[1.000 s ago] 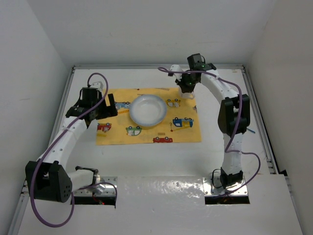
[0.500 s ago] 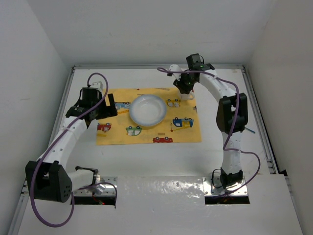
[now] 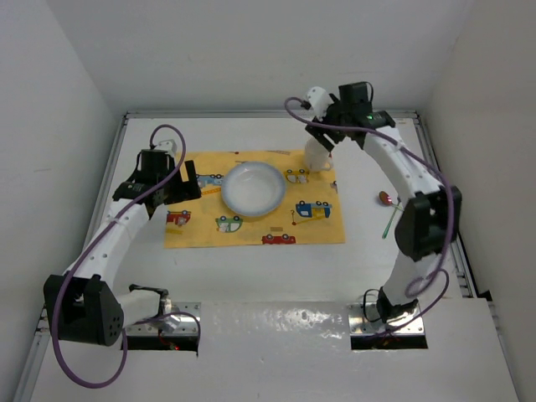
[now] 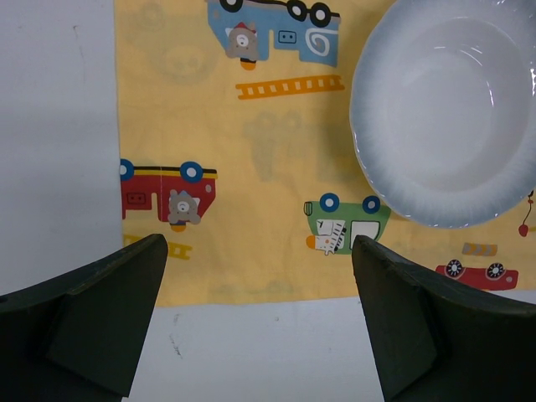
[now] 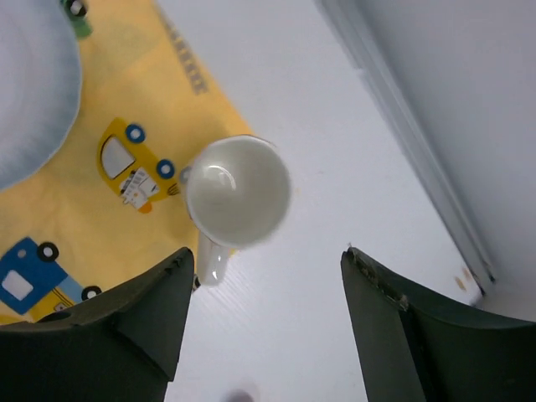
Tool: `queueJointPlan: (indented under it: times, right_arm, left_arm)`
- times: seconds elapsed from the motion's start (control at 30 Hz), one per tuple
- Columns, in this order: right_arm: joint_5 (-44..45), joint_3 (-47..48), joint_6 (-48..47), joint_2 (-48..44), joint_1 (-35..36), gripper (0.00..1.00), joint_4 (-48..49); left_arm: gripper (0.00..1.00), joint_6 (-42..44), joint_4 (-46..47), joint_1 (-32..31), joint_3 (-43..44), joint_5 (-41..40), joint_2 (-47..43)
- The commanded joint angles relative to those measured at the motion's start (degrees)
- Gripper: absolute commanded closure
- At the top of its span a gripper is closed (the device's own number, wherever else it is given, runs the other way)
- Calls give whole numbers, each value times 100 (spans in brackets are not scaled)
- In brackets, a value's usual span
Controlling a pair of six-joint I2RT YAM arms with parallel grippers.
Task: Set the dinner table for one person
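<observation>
The white dinner table [image 3: 276, 268] carries a yellow placemat [image 3: 251, 228] printed with cartoon cars, and a white bowl-like plate [image 3: 251, 188] rests on it. A white mug [image 3: 316, 155] stands upright at the mat's far right corner, wholly on the mat. From the right wrist, the mug [image 5: 237, 191] is empty, with its handle pointing towards the bottom of the view. My right gripper [image 5: 265, 253] hovers open above it, holding nothing. My left gripper [image 4: 258, 243] hangs open over the mat's left edge, left of the plate [image 4: 448, 117].
A spoon [image 3: 388, 211] with a red bowl and a green handle lies on the table right of the mat, near the right rail [image 3: 444, 193]. White walls enclose the table on three sides.
My right gripper has opened, let go of the mug, and risen away from it. The right arm's elbow has swung to the right, uncovering the spoon. The left arm has not moved.
</observation>
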Motion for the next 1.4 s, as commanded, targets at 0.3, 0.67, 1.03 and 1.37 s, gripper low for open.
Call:
queueJointPlan:
  times: [0.3,0.67,1.03,1.37]
  right_arm:
    - [1362,-3733,2295,-2937,-1781,46,1915]
    - [1257,-5510,2225,-2763,-2818,57,2697]
    - [967,-5220,1338,-1734,-3293,56,2750]
    - [748,-5211,669,-1436,-3381,56,2987]
  left_arm:
    - [9,14,80,-46,80,199,-525]
    - [9,199,589,-63,-623,725,-1141]
    - [9,383,1108,-63,-1300,973,-1378]
    - [9,463,1187,-55,-1300,771,-1238]
